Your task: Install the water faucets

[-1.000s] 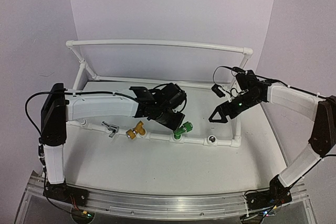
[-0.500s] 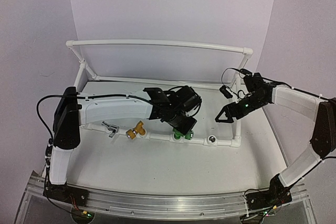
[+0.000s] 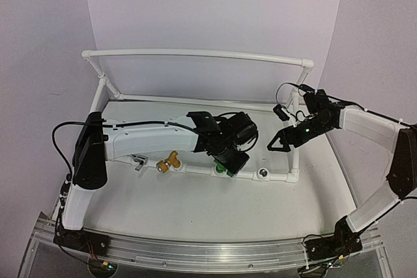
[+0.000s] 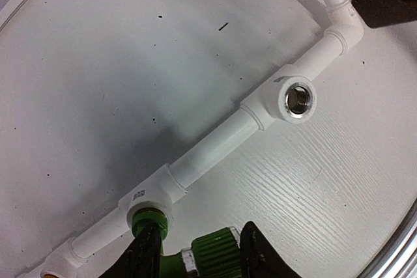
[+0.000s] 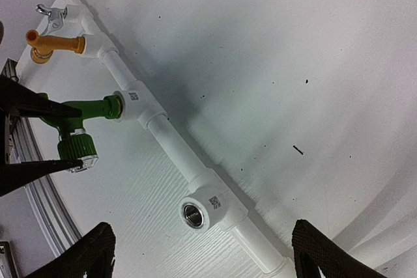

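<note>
Green faucet (image 5: 88, 109) in socket (image 5: 133, 105), clearest rt wrist

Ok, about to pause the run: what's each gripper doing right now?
Left gripper: fingers either side of the green faucet; grip cannot be told.
Right gripper: open, empty.

White pipe frame (image 3: 195, 53) on white table (image 3: 195, 209)

Bright, even light is thrown from above. A soft grey shadow is cast across the white table (image 4: 98, 96) in both wrist views, while its other part is nearly washed out. The pipe frame (image 4: 215, 144) is bowed by wide-angle distortion. The overhead view is rendered softer, with violet-tinted walls (image 3: 215, 11).
</note>
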Robot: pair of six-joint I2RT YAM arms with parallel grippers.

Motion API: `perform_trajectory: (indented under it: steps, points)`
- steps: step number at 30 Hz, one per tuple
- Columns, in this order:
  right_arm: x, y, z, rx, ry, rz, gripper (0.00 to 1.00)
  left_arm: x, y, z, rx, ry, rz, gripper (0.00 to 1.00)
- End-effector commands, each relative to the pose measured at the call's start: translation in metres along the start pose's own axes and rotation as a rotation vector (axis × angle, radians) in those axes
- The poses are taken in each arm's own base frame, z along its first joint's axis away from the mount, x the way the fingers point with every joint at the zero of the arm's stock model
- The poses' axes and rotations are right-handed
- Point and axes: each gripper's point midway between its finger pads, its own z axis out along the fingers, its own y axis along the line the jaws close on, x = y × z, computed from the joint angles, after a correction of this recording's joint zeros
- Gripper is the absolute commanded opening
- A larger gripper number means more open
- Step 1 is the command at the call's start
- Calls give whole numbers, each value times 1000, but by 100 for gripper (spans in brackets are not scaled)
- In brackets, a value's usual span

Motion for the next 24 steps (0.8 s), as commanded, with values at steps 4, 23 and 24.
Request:
perform_trajectory:
  steps: [4,23,24]
  points:
    - [-5,4,-8,-4,-29,-8,90,10,-24,-5,40,45,46,37]
    - [-3,-2,-2,7,-10,-12,90,48,-30,-13,-15,131,41,26]
    - [-2,-3,-2,12,-8,-12,90,49,-30,-14,-20,131,40,26]
